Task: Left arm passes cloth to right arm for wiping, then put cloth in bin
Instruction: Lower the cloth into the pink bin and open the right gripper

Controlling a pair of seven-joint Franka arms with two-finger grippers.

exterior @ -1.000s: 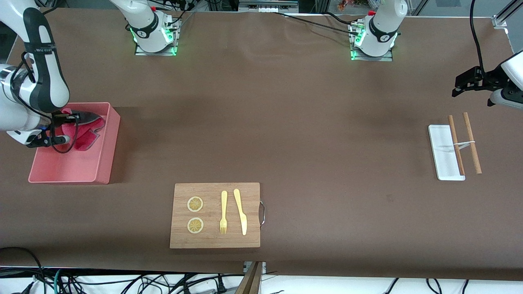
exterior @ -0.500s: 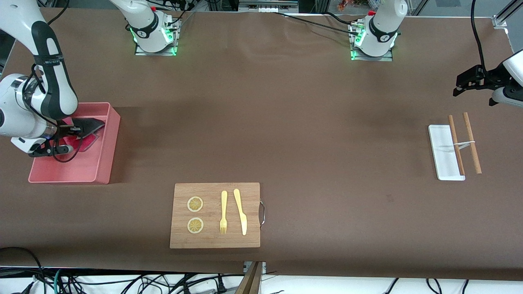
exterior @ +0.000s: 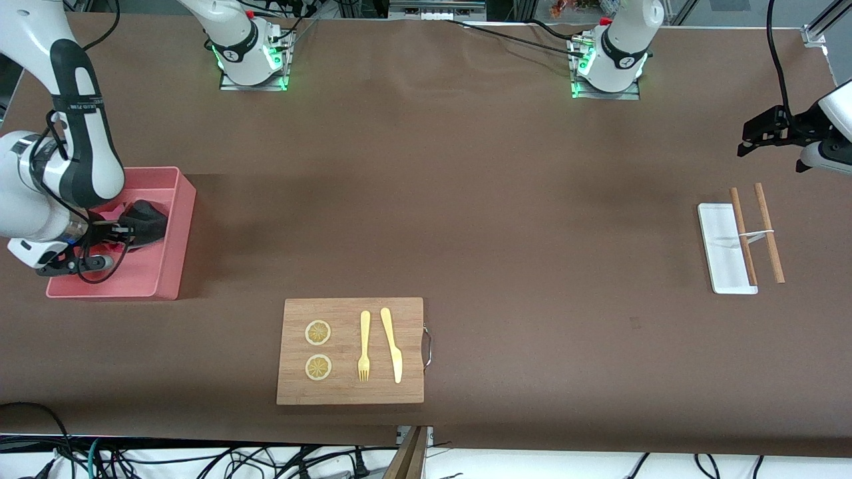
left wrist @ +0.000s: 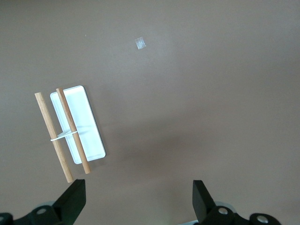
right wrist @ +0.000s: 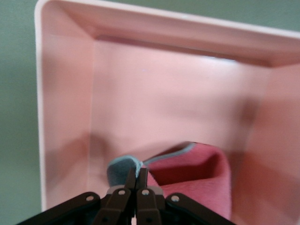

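The pink bin (exterior: 174, 259) stands at the right arm's end of the table. My right gripper (exterior: 126, 231) is down inside it, shut on a corner of the cloth (exterior: 145, 221). In the right wrist view the fingers of that gripper (right wrist: 136, 176) pinch the grey edge, and the cloth's (right wrist: 199, 171) red face folds onto the bin floor (right wrist: 159, 98). My left gripper (exterior: 747, 138) waits open and empty over the table at the left arm's end, its two fingertips wide apart in the left wrist view (left wrist: 138, 188).
A white tray (exterior: 717, 247) with two banded wooden sticks (exterior: 767, 229) across it lies below the left gripper; the tray (left wrist: 89, 133) also shows in the left wrist view. A wooden board (exterior: 409, 332) with a fork, a knife and two lemon slices sits nearer the front camera.
The right gripper has sunk lower into the bin and drifted toward the front camera, and the hanging cloth has bunched up on the bin floor. The left arm has stayed still.
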